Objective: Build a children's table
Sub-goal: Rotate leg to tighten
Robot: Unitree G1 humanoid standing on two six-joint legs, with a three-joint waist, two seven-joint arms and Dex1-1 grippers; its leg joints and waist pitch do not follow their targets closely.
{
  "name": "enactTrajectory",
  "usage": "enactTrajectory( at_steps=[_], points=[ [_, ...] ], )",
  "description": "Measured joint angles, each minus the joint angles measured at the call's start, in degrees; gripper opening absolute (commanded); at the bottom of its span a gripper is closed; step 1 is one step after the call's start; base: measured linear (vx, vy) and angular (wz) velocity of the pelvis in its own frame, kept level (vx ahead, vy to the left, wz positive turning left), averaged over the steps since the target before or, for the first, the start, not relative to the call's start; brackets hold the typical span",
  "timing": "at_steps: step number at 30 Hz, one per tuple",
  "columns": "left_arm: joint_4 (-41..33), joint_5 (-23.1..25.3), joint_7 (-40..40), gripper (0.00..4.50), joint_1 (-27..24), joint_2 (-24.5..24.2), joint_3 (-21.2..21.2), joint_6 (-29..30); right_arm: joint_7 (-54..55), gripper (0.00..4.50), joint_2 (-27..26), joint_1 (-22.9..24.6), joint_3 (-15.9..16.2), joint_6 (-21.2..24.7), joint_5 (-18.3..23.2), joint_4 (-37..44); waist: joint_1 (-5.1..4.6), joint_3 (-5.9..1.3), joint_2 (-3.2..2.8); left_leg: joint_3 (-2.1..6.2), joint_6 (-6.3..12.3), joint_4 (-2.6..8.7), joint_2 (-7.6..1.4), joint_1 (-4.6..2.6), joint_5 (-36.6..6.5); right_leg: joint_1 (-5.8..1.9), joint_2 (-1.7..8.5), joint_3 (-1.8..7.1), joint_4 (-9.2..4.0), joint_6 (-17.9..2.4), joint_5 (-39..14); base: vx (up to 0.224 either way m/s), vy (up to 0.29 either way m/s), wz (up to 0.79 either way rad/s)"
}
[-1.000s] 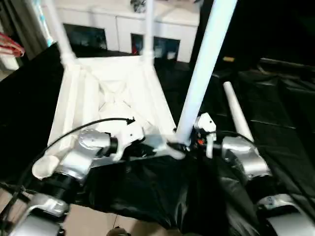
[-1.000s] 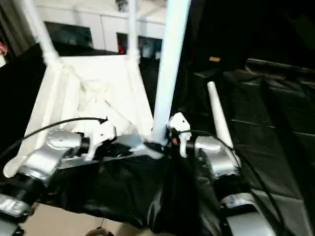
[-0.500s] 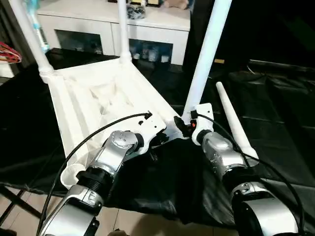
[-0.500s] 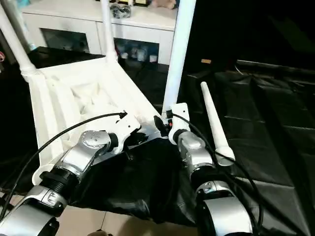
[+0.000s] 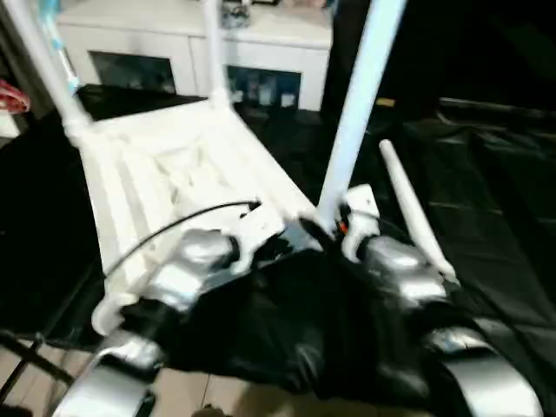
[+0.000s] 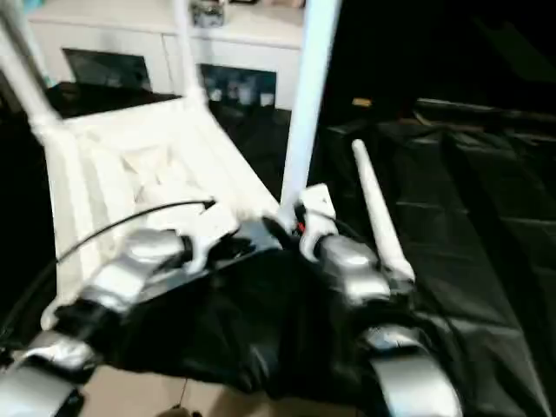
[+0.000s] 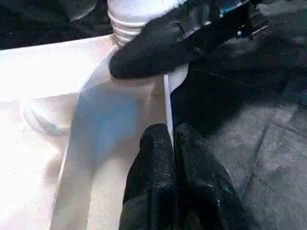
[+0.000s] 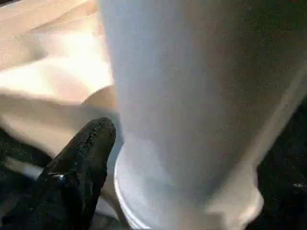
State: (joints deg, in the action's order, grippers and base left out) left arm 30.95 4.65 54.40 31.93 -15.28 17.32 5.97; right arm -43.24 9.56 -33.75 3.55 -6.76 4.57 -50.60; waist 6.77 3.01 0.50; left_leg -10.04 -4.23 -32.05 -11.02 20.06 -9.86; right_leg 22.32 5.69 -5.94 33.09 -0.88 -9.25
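Note:
The white tabletop (image 5: 165, 174) lies upside down on black cloth, ribbed underside up. Two white legs (image 5: 43, 56) (image 5: 211, 52) stand in its far corner sockets. A third leg (image 5: 352, 130) stands upright at the near right corner. My right gripper (image 5: 334, 228) is closed around that leg's base (image 8: 192, 96), with one black finger (image 8: 81, 163) pressed against it. My left gripper (image 7: 171, 136) is shut on the thin rim of the tabletop (image 7: 48, 96) right beside that corner. A fourth leg (image 5: 404, 204) lies loose on the cloth to the right.
Black cloth (image 5: 495, 200) covers the work surface and hangs over its near edge. A white cabinet with glass doors (image 5: 174, 43) stands behind the tabletop. A black cable (image 5: 174, 228) arcs over my left forearm.
The head camera has shifted, so the whole picture moved. Both grippers stay at the near right corner, and the third leg remains upright.

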Motion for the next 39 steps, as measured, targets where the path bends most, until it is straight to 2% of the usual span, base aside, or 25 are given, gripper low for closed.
enactTrajectory(
  at_steps=[1, 3, 5, 9, 13, 19, 22, 28, 31, 34, 37, 39],
  points=[
    [-0.60, -0.61, 1.79, 0.00, -0.48, -0.85, 0.00, -0.35, -3.55, 3.77, 1.37, 0.81, 1.04, -0.04, 0.01, 1.41, 0.23, -0.02, -0.04, -0.07, -0.01, 0.07, -0.10, 0.00, 0.00, 0.04, -0.23, 0.35, 0.22, -0.03, 0.06, 0.077, -0.047, 0.14],
    [-1.26, -1.02, 3.50, 0.00, -0.60, -1.56, -0.04, -0.83, -6.27, 3.77, 2.15, 1.13, 1.43, 0.01, 0.04, 2.77, 0.81, -0.03, -0.05, -0.27, -0.02, 0.13, -0.36, 0.22, 0.02, 0.37, -0.40, 0.42, 0.57, -0.03, -0.25, 0.074, -0.042, 0.09],
    [-2.29, -1.74, 5.59, 0.00, -0.89, -2.55, 0.03, -1.14, -10.50, 3.77, 3.96, 2.30, 2.22, 0.52, 0.49, 5.52, 1.51, -0.05, -0.05, -0.36, 0.12, -0.34, -0.60, 0.56, 0.14, 0.84, -0.48, 0.41, 1.36, -0.20, -0.84, 0.056, -0.025, -0.02],
    [-4.00, -2.99, 9.70, 0.00, -2.01, -4.46, 0.03, -1.45, -17.04, 3.77, 6.08, 3.87, 4.00, 2.13, 1.32, 9.57, 1.84, -0.05, -0.01, -0.38, 0.18, -0.57, -0.71, 0.65, 0.10, 0.90, -0.49, 0.39, 1.79, -0.32, -1.48, 0.000, 0.000, 0.00],
    [-4.92, -4.11, 13.79, 0.00, -2.63, -6.84, 0.41, -1.91, -21.65, 3.38, 7.45, 5.06, 5.46, 3.35, 1.90, 12.29, 1.84, -0.05, 0.04, -0.38, 0.02, -0.60, -0.72, 0.68, 0.02, 0.90, -0.47, 0.39, 1.85, -0.28, -1.53, 0.000, 0.000, 0.00],
    [-5.35, -4.80, 16.20, 0.00, -3.16, -8.07, 0.57, -2.07, -23.52, 2.88, 7.49, 6.32, 5.99, 4.86, 2.15, 14.49, 1.70, -0.05, 0.36, -0.44, -0.14, -0.61, -0.73, 0.56, -0.03, 0.74, -0.45, 0.46, 1.88, -0.26, -1.54, 0.000, 0.000, 0.00],
    [-5.70, -4.89, 16.65, 0.00, -3.36, -8.32, 0.56, -2.07, -23.55, 2.80, 7.47, 6.80, 6.10, 5.35, 2.31, 15.38, 1.61, -0.12, 0.56, -0.44, -0.14, -0.61, -0.73, 0.56, -0.03, 0.74, -0.45, 0.47, 1.89, -0.23, -1.55, 0.000, 0.000, 0.00],
    [-6.08, -5.10, 16.72, 0.00, -3.80, -8.46, 0.41, -2.14, -23.56, 2.77, 7.20, 7.19, 6.15, 6.34, 2.52, 16.30, 1.61, -0.13, 0.57, -0.45, -0.14, -0.61, -0.73, 0.57, -0.03, 0.74, -0.45, 0.47, 1.91, -0.19, -1.58, 0.000, 0.000, 0.00],
    [-5.84, -4.76, 14.60, 0.00, -4.03, -7.90, -0.39, -1.65, -20.51, 2.77, 5.89, 7.65, 5.06, 6.81, 2.35, 15.90, 1.52, -0.30, 0.86, -0.45, -0.14, -0.59, -0.74, 0.47, -0.02, 0.69, -0.45, 0.48, 1.94, -0.19, -1.58, 0.000, 0.000, 0.00],
    [-4.30, -2.61, 7.82, 0.00, -3.08, -4.97, -1.21, 0.02, -9.98, 2.77, 2.34, 6.78, 2.24, 7.21, 1.64, 12.94, 1.22, -0.39, 1.25, -0.46, -0.24, -0.55, -0.73, 0.15, 0.01, 0.46, -0.45, 0.50, 1.97, 0.09, -1.73, 0.000, 0.000, 0.00],
    [-1.52, -0.61, 0.80, 0.00, -1.27, -1.77, -1.61, 1.72, 3.29, 2.76, -2.03, 3.62, 0.00, 6.90, 0.01, 7.69, 0.03, -0.40, 1.26, -0.44, -0.28, -0.55, -0.71, 0.01, 0.03, 0.42, -0.44, 0.51, 1.90, 0.13, -1.73, -0.017, 0.001, -0.02],
    [-0.11, 0.39, -3.02, 0.00, -0.18, 0.18, -1.59, 2.79, 10.37, 2.76, -4.04, 2.17, -0.99, 6.85, -0.73, 5.64, -0.31, -0.40, 1.26, -0.41, -0.28, -0.52, -0.69, -0.01, 0.03, 0.42, -0.43, 0.50, 1.86, 0.13, -1.73, -0.026, 0.002, -0.02]
  ],
)
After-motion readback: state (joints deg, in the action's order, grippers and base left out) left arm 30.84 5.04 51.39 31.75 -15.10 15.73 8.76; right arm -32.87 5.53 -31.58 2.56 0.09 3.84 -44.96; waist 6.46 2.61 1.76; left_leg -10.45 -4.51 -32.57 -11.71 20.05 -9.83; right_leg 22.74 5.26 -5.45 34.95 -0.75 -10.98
